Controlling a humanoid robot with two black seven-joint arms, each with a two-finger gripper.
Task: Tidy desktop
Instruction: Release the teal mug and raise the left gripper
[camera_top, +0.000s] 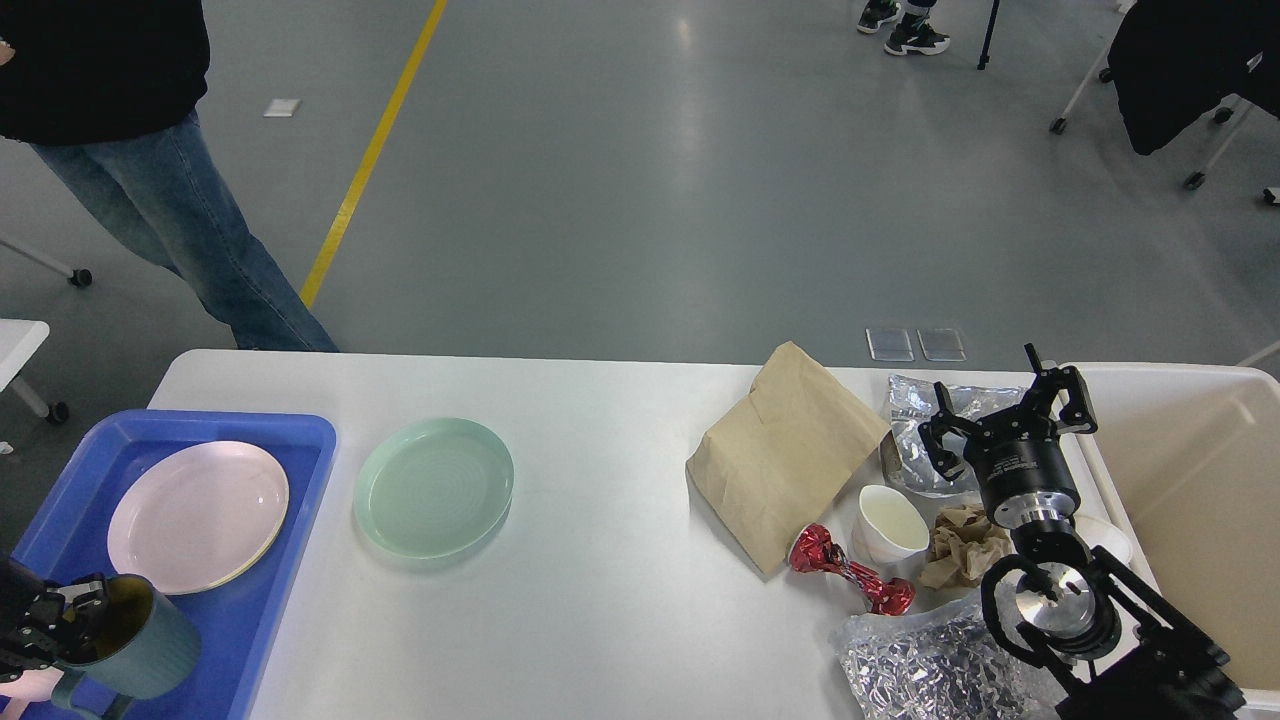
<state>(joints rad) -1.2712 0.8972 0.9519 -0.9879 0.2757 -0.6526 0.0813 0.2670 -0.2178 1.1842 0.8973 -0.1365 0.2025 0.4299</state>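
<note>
Dark green mug (135, 645) is gripped at its rim by the left gripper (72, 615) over the blue tray (290, 440) at the desktop's (600, 600) left end, and should be set down upright clear of the pink plate (198, 515); the right gripper (1005, 420) is spread and empty.

The right arm (1090, 620) was black, built of rounded segments, with a polished silver disc set in an open black ring near the wrist. Above it sat a black cylindrical collar with small white lettering and a silver band beneath. The right gripper (1005, 420) had two black, linked fingers. The left gripper (60, 610) showed only as small black parts.
</note>
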